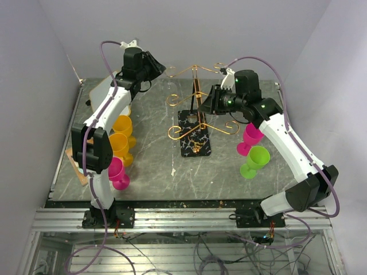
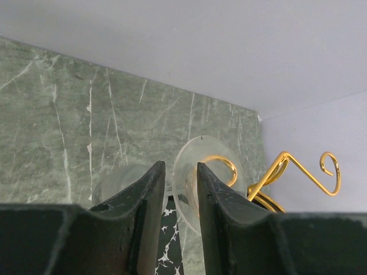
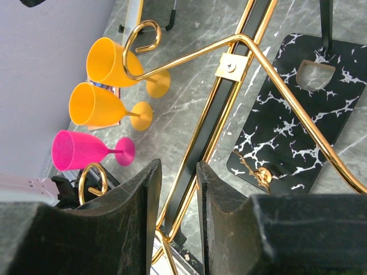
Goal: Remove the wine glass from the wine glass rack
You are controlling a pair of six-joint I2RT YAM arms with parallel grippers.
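The wine glass rack (image 1: 195, 94) stands mid-table, gold scroll hooks on a black post over a black marble-look base (image 1: 195, 143). In the left wrist view the clear wine glass (image 2: 189, 154) hangs by its round foot on a gold curl (image 2: 226, 163), its blurred bowl to the left. My left gripper (image 2: 179, 166) (image 1: 157, 64) has its fingers narrowly apart at the stem and foot; contact is unclear. I cannot make the glass out in the top view. My right gripper (image 3: 179, 166) (image 1: 207, 103) is part open at the rack's post (image 3: 229, 97).
Two orange cups (image 1: 122, 126) (image 1: 118, 146) and a pink one (image 1: 117, 172) stand at the left beside a wooden board (image 1: 74, 163). A pink cup (image 1: 251, 137) and a green cup (image 1: 257, 160) stand at the right. Walls close the back and sides.
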